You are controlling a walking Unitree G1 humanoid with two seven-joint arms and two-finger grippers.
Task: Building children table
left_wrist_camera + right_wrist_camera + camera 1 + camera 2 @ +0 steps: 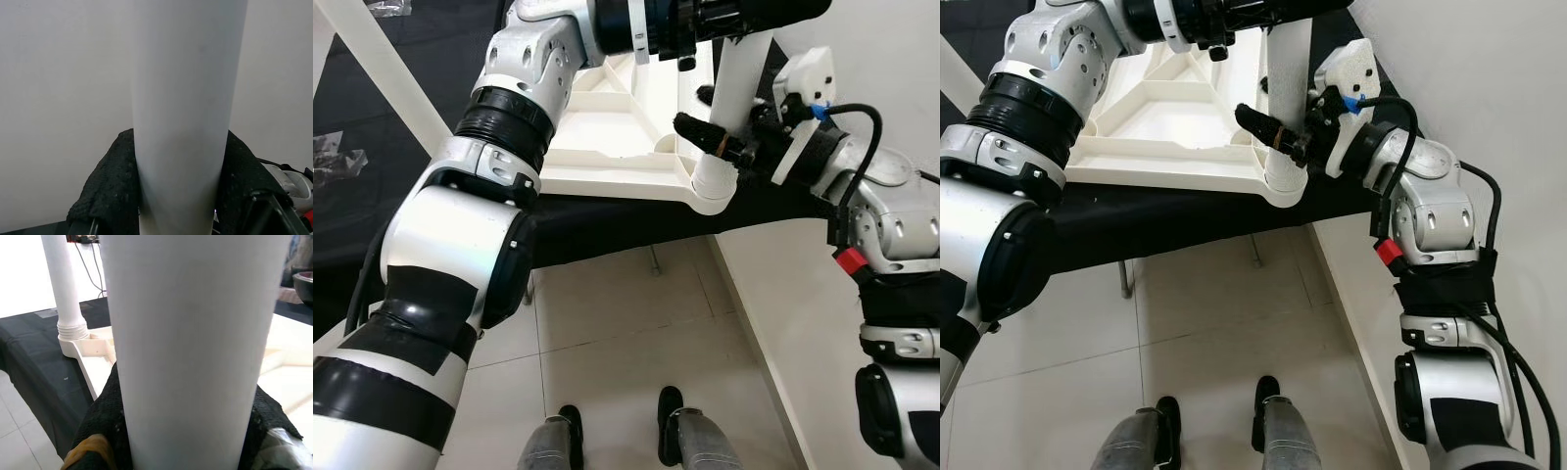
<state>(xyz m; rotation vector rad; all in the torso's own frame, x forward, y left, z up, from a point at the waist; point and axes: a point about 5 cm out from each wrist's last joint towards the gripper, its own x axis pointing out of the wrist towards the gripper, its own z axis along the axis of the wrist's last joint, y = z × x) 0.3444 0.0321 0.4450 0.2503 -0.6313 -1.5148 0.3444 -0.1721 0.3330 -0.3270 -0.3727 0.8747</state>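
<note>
The white children's table top (607,127) lies upside down on a black-covered table. A white table leg (739,78) stands upright in its near right corner socket (713,186). My left gripper (744,15) is shut on the leg high up; the left wrist view shows the leg (186,112) between black fingers (107,186). My right gripper (710,132) is shut on the same leg just above the socket, its fingers (102,431) around the leg (190,342). A second leg (63,284) stands in another corner.
The black cloth's front edge (607,230) hangs over the tiled floor (626,323), where my feet (671,421) stand. A white wall (783,323) runs close along the right. The second leg (386,69) slants up at the far left, by small plastic bags (328,147).
</note>
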